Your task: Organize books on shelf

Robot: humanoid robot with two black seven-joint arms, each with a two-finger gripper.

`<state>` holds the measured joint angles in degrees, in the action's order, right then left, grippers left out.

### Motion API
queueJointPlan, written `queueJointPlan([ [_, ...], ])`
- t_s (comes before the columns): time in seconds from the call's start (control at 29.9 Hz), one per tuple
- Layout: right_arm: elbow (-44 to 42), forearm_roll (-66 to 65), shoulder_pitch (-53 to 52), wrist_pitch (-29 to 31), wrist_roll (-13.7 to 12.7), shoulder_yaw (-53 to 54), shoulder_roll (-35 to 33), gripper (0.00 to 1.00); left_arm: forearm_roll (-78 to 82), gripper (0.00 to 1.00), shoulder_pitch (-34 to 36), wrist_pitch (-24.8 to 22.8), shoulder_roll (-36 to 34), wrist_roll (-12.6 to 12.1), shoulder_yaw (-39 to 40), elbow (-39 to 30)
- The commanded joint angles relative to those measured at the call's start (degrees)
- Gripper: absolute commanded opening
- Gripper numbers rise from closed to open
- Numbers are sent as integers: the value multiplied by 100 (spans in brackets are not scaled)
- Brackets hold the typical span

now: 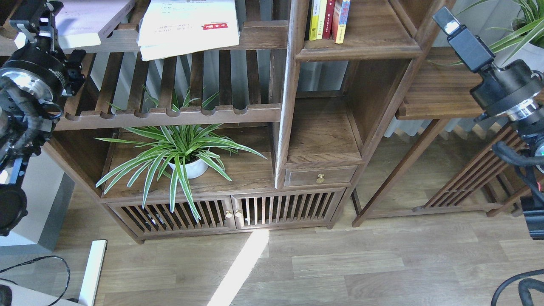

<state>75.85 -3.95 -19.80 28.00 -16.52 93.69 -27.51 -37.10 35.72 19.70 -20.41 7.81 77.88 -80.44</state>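
Note:
A pale lavender-white book lies flat on the upper slatted rack at the top left. Beside it, a larger white book with a red mark overhangs the rack's front rail. My left gripper is up at the lavender book's near left corner; its fingers are too dark and cluttered to tell apart. The narrow shelf with a solid plank board stands bare in the middle of the unit. My right gripper hangs at the top right, away from the books, seen as one dark block.
Several thin books stand upright in the compartment above the shelf. A spider plant in a white pot sits on the wide lower board. A small drawer is below the shelf. A second wooden stand and another plant are at the right.

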Motion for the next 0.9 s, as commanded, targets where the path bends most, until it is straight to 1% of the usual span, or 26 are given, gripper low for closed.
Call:
queueJointPlan([
  [0.0,0,0,2,0,0,-8,0,74,1,96,13,7,19,28,-1,55],
  [0.27,0,-9,11,0,0,-9,9,74,1,93,84,-2,72,36,-1,64],
  [0.4,0,-9,20,0,0,-9,9,74,1,90,137,-2,90,36,-10,64],
  [0.5,0,-9,20,0,0,-9,9,74,18,85,137,-2,90,36,-45,64],
  [0.6,0,-9,29,0,0,-9,9,74,54,84,172,-2,90,36,-54,64],
  [0.87,0,-18,38,0,0,-9,9,74,62,76,181,-10,90,45,-45,64],
])
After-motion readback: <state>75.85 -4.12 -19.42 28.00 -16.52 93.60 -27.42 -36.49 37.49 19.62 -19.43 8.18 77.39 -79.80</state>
